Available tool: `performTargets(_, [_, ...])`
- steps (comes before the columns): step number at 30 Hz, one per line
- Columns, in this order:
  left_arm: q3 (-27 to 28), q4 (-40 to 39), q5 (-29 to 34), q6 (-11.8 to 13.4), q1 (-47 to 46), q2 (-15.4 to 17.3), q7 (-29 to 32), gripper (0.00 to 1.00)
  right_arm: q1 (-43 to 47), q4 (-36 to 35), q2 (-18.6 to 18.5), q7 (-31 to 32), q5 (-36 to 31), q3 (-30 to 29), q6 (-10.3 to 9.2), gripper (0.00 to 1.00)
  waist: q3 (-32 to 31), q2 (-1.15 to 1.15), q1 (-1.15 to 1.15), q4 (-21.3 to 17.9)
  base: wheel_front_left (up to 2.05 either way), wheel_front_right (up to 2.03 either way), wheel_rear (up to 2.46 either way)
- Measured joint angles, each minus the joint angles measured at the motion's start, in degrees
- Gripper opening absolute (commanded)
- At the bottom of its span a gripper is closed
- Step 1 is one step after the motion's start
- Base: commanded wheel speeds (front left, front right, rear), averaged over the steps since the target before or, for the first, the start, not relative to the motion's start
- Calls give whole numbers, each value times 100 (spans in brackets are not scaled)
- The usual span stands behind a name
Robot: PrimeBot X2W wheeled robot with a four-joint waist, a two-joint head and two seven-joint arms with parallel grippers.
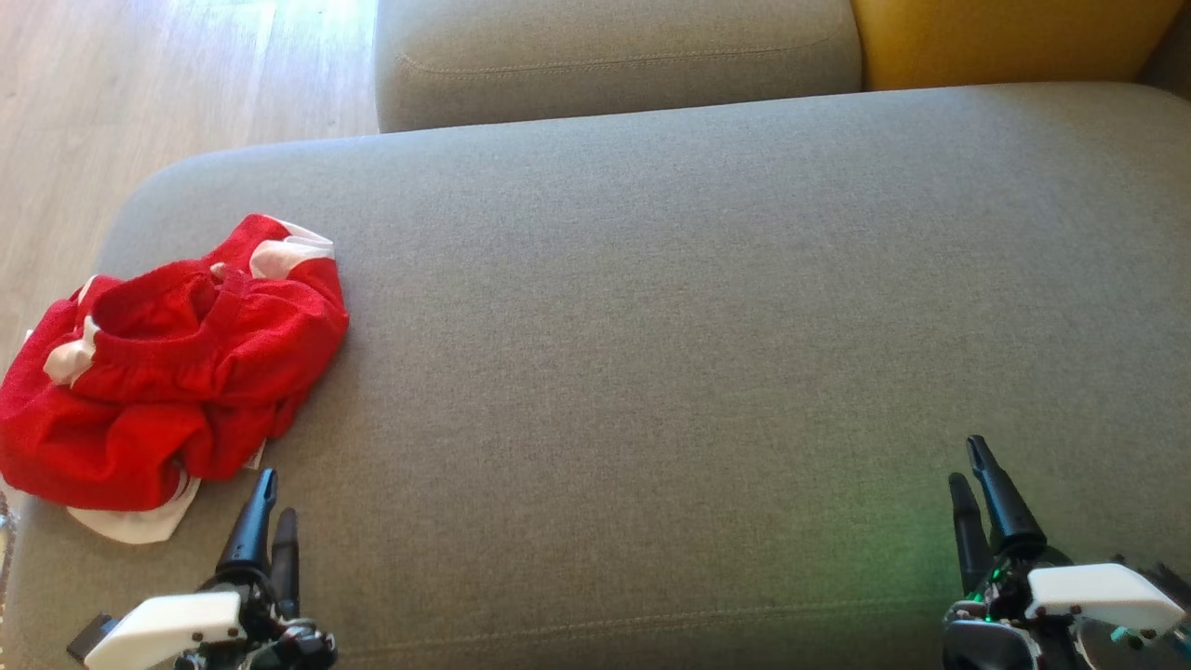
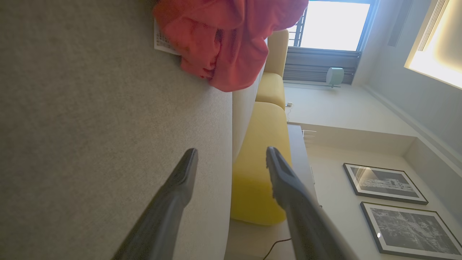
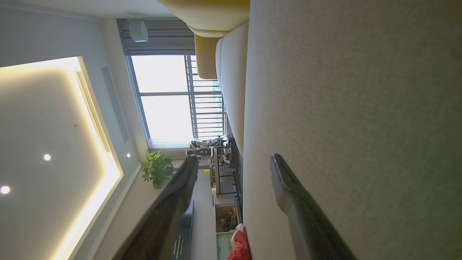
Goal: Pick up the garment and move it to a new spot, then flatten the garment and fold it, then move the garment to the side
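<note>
On the grey sofa seat point(image 1: 651, 326), a crumpled red garment point(image 1: 172, 363) lies at the far left, with both claws empty.

Head view: the garment, red with white trim, is bunched near the seat's left edge. The left gripper point(image 1: 277, 493) sits just beside its near edge and the right gripper point(image 1: 966, 461) is well apart at the lower right. Left wrist view: the two dark fingers stand wide apart over the seat with nothing between them. The garment lies ahead of them, with a yellow cushion point(image 2: 260, 162) and framed pictures point(image 2: 384, 184) beyond. Right wrist view: the fingers are likewise spread and hold nothing. A window point(image 3: 169, 101) and a potted plant point(image 3: 157, 169) lie past them, and a scrap of red shows at the bottom edge.
</note>
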Motion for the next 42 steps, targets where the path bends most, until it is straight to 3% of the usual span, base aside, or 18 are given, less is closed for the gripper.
performTargets(8, [-27,-104,472,-1,2,1,-116,100,-1,-70,-1,-138,-388,144,0,100,-14,0,0,-2,0,0,0])
performTargets(24, [-105,-580,1937,135,11,2,-396,100,-1,-371,-1,-385,-2100,300,0,100,4,0,0,10,0,0,0])
performTargets(33, [-320,-838,3072,435,28,9,-523,100,-2,-644,-2,-553,-2927,434,0,100,18,0,0,-1,0,0,0])
performTargets(42, [-525,-996,3686,723,41,56,-671,100,-3,-836,-3,-664,-3568,565,0,100,18,0,0,-6,0,0,0])
